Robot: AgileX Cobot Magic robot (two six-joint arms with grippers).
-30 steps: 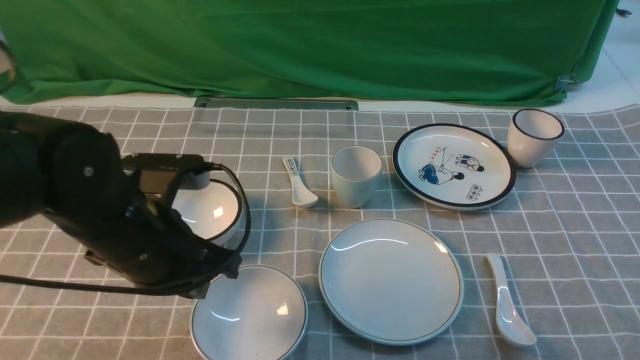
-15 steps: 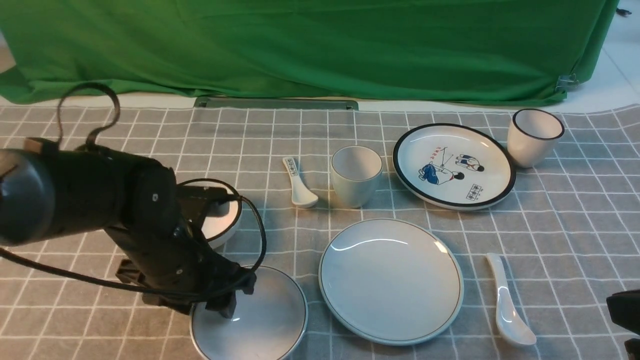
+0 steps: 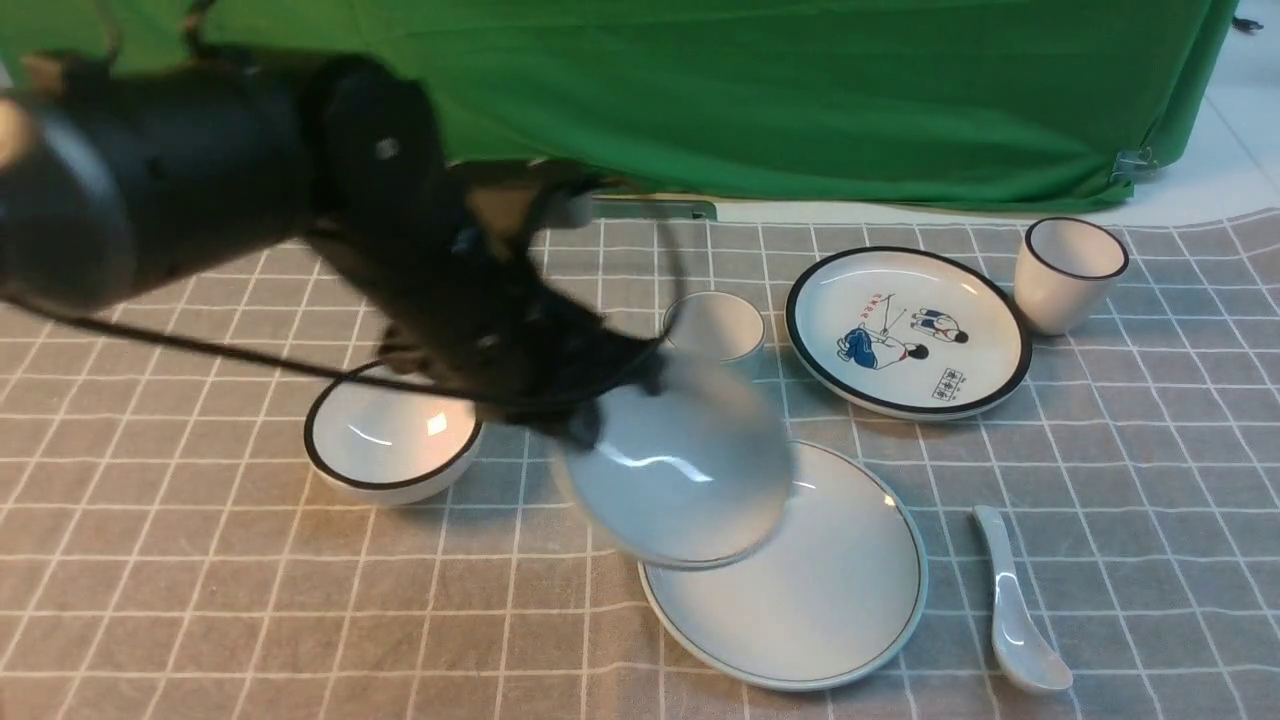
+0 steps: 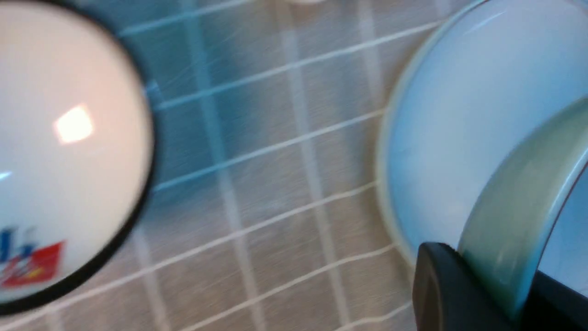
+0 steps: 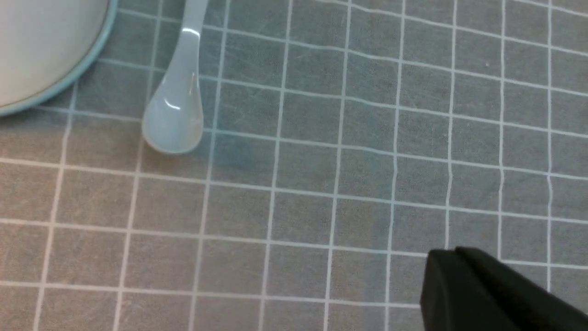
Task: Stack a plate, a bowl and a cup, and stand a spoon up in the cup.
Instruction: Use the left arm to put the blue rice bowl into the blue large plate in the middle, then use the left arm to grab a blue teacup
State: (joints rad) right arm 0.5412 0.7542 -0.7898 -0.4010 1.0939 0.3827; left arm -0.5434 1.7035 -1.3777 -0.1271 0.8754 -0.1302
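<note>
My left gripper point(image 3: 592, 428) is shut on the rim of the shallow pale bowl point(image 3: 675, 470) and holds it tilted in the air. The bowl overlaps the left part of the plain plate point(image 3: 840, 590) and looks blurred. In the left wrist view the bowl's rim point(image 4: 514, 216) stands between the dark fingers point(image 4: 441, 285), with the plate point(image 4: 459, 105) beneath. The handleless cup point(image 3: 718, 322) stands behind the bowl, partly hidden. The plain white spoon point(image 3: 1015, 610) lies right of the plate. My right gripper point(image 5: 438, 264) is shut and empty over bare cloth, away from the spoon point(image 5: 174, 115).
A deeper black-rimmed bowl point(image 3: 390, 435) sits at the left. The cartoon plate point(image 3: 908, 330) and a black-rimmed cup point(image 3: 1068, 272) stand at the back right. A green curtain closes the far side. The small patterned spoon is hidden behind my left arm.
My left gripper closed on the bowl's rim at the front left, lifted it and carried it right to above the plate. My right gripper has left the front view's right edge.
</note>
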